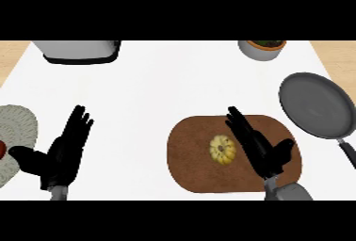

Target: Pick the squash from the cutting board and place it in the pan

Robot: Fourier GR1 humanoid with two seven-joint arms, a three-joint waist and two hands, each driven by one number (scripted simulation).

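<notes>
I am at the reach step: my right hand point(261, 148) hangs over the brown rounded wooden cutting board point(191, 162), fingers straight and together, thumb spread to the side, clamped on nothing. The small yellow ribbed squash point(222, 149) lies near the middle of the board, just beside my fingers on their left, not yet gripped. Next I judge I must shift left, drop over it and curl round it, then carry it to the round dark grey metal pan point(316, 106), which sits right of the board with its black handle pointing toward me.

My left hand point(62, 150) rests open at the view's left, next to a pale round plate point(17, 127). A grey pot point(262, 51) and a white-and-black appliance point(76, 51) stand far back; neither of the 2 blocks the path.
</notes>
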